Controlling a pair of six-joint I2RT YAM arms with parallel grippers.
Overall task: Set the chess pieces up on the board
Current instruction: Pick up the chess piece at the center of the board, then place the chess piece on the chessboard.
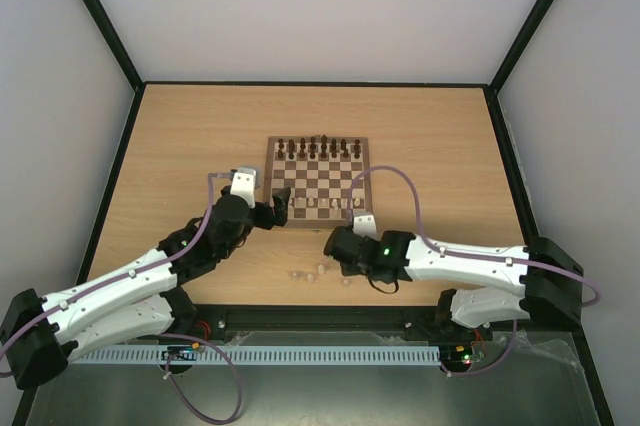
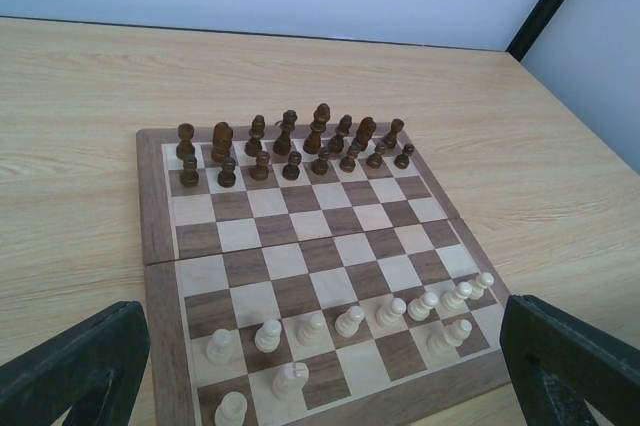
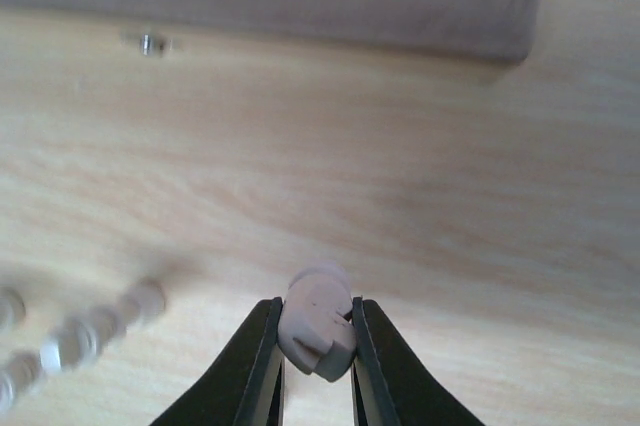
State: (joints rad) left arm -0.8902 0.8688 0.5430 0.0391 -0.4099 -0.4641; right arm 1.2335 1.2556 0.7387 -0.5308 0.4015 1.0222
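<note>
The board lies mid-table, with dark pieces along its far rows. Several pale chess pieces stand on its near rows, among them a knight and a piece on the nearest row. My left gripper hangs open over the board's near left part, and its fingers frame the pale row. Just off the board's near edge, my right gripper is low over the table. It is shut on a pale chess piece, with both pads touching it.
A few loose pale pieces lie on the table in front of the board, and they show blurred at the left in the right wrist view. A small metal bit lies near the board's edge. A black frame borders the table.
</note>
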